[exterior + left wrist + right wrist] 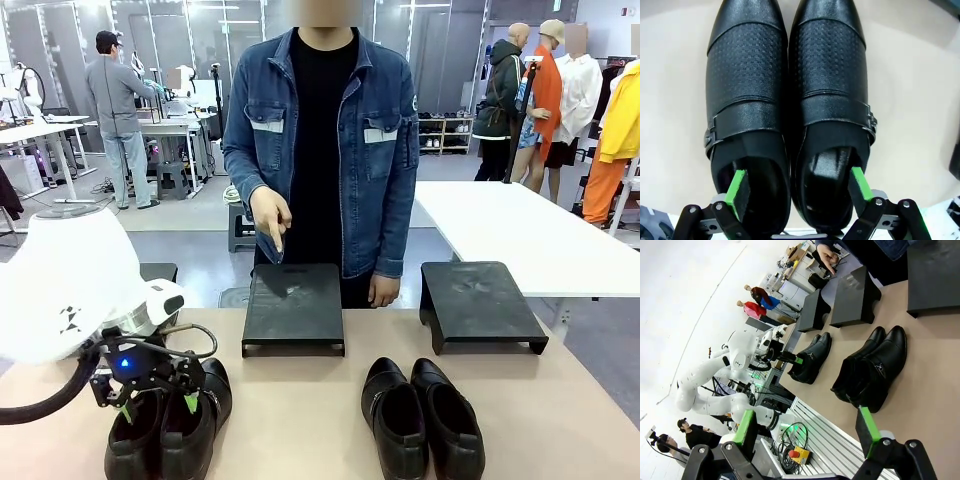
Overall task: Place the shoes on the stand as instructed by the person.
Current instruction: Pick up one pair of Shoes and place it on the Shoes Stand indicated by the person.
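Observation:
One pair of glossy black shoes (pixel 170 430) stands at the table's front left. My left gripper (pixel 158 405) hangs over its heel end. In the left wrist view the gripper (pixel 799 187) is open, with one green pad dipped into each shoe's opening (pixel 747 100), straddling the two inner walls. The other pair (pixel 420 420) stands at front centre-right. Three black stands (pixel 293 305) (pixel 480 300) sit at the far edge. The person (pixel 320 130) points a hand (pixel 272 225) down at the middle stand. My right gripper (pixel 805 432) is open, high off the table and apart from the right pair (pixel 870 372).
A white table (pixel 520 235) stands behind at the right. The left stand sits past my left arm. Bare tabletop (pixel 300 420) lies between the two pairs. Other people stand far off in the room.

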Robot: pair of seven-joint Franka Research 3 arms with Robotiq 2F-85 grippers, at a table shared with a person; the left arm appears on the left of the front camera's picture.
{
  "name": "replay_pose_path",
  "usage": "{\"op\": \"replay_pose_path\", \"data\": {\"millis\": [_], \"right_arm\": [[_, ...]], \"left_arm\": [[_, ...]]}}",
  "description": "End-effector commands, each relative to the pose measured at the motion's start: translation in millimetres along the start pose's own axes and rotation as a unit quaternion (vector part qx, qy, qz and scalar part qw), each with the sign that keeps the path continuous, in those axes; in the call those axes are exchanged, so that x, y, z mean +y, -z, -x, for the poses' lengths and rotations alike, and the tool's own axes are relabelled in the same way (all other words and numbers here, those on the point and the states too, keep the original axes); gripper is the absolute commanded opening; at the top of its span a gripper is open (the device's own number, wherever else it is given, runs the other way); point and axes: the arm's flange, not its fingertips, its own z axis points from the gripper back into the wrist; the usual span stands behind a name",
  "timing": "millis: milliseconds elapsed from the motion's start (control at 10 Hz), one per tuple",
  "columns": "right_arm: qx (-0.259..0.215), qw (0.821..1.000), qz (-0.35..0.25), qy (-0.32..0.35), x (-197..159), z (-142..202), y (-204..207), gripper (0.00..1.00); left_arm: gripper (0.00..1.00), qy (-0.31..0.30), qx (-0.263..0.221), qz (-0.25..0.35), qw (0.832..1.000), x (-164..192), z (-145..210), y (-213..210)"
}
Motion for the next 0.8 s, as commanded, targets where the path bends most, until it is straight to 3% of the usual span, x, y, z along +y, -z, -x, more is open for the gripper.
{"op": "replay_pose_path", "data": {"millis": [0,100,200,300,400,500,700], "right_arm": [[-0.004,1.000,-0.005,-0.011,1,-2,-1,1.00],[-0.004,1.000,-0.005,-0.011,1,-2,-1,1.00],[-0.004,1.000,-0.005,-0.011,1,-2,-1,1.00],[-0.004,1.000,-0.005,-0.011,1,-2,-1,1.00],[-0.004,1.000,-0.005,-0.011,1,-2,-1,1.00],[-0.004,1.000,-0.005,-0.011,1,-2,-1,1.00],[-0.004,1.000,-0.005,-0.011,1,-2,-1,1.00]], "left_arm": [[1.00,-0.007,-0.023,-0.007,1.000,48,77,42],[1.00,-0.006,-0.019,-0.008,1.000,48,79,48],[0.89,-0.003,-0.018,-0.014,1.000,49,81,52],[0.52,0.005,-0.017,-0.021,1.000,49,83,55],[0.29,0.009,-0.020,-0.024,0.999,49,84,55],[0.00,0.012,-0.021,-0.029,0.999,49,86,55],[0.00,0.019,-0.021,-0.036,0.999,49,90,57]]}}
